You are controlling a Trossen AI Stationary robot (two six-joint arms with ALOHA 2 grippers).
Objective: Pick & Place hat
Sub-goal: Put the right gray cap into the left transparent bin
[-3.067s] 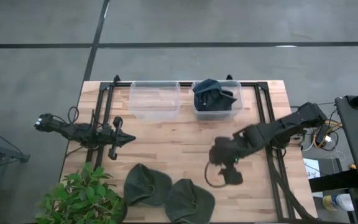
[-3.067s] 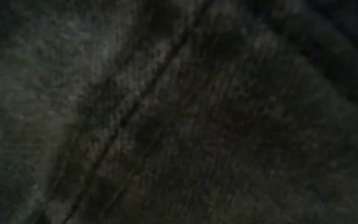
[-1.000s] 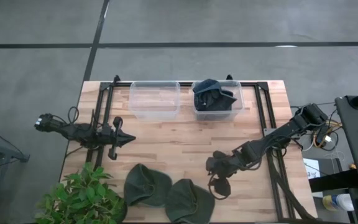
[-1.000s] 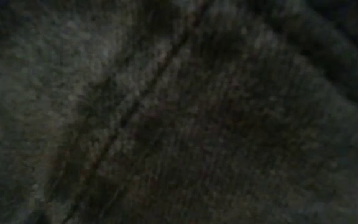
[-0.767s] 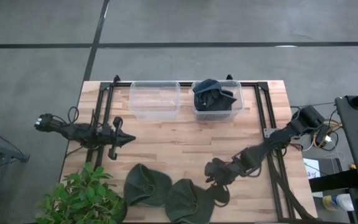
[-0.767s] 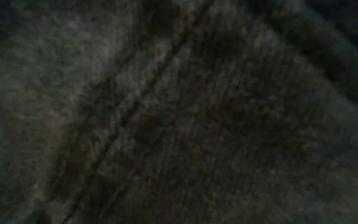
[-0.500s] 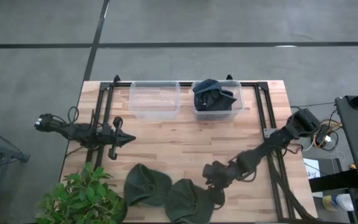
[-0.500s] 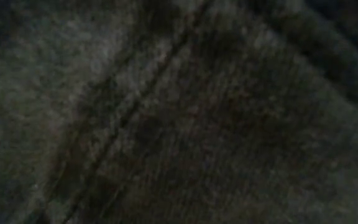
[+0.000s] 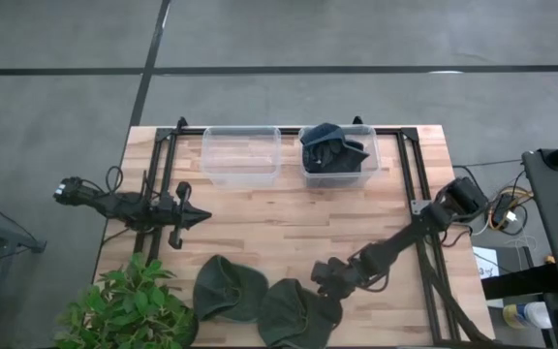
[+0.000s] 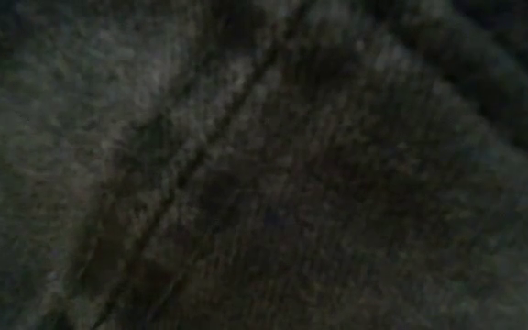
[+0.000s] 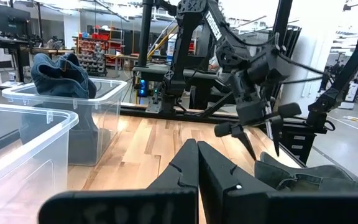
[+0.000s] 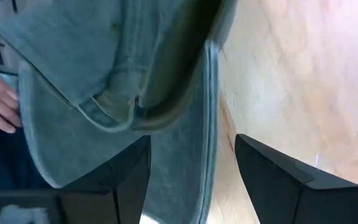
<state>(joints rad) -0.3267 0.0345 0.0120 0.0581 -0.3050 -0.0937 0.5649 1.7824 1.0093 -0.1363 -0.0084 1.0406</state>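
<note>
Two olive-green hats lie flat at the table's near edge, one to the left (image 9: 229, 289) and one to the right (image 9: 294, 312). My right gripper (image 9: 322, 289) hangs open just over the right hat's right-hand edge, fingers pointing down. In the right wrist view the hat's brim (image 12: 166, 81) lies under the gap between my fingers (image 12: 192, 140). The left wrist view shows that gripper (image 11: 263, 149) just above the hat (image 11: 303, 177); touching does not show. My left gripper (image 9: 201, 217) waits shut at the table's left. Cloth of a hat (image 10: 264, 165) fills the low view.
Two clear bins stand at the far edge: the left one (image 9: 241, 155) shows nothing inside, the right one (image 9: 356, 170) holds a dark blue hat (image 9: 329, 145). A potted plant (image 9: 129, 308) stands at the near left corner. Bare wood lies mid-table between bins and hats.
My right gripper has moved toward the table's left and near edge and come down over the right-hand green hat, its arm stretching out lower. The hats have stayed where they were.
</note>
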